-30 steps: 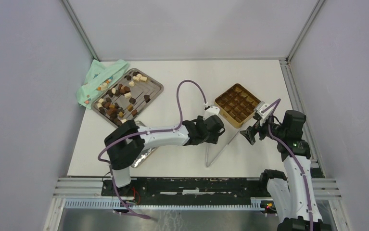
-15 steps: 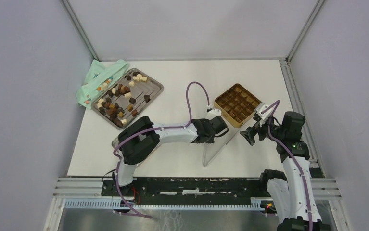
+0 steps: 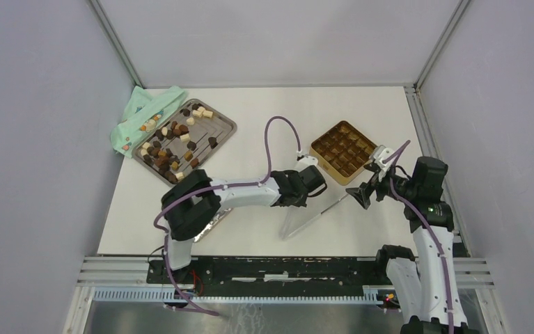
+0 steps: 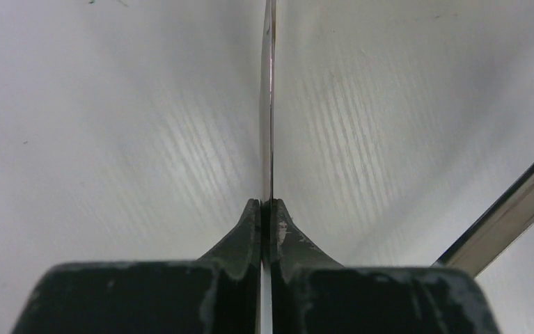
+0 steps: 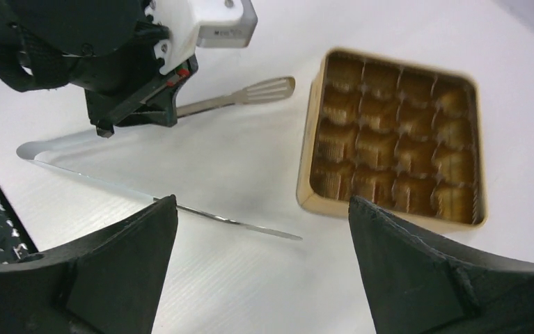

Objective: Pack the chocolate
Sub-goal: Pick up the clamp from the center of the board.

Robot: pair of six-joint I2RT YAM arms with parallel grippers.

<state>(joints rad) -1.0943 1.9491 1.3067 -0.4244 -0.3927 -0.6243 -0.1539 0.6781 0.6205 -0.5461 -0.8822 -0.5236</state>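
At the far left of the table (image 3: 264,104), the chocolate (image 3: 173,142) lies scattered in dark, light-brown and cream pieces on a metal tray (image 3: 226,127). A mint-green bag (image 3: 135,115) touches the tray's outer side, and the gold tin (image 5: 307,174) sits well apart on the right. Between them we see the left gripper (image 4: 267,209) pinched tight on one thin arm of the tongs (image 4: 267,104), near the tin, while our right gripper (image 5: 262,202) hangs over the table beside the tin, jaws spread wide and holding nothing.
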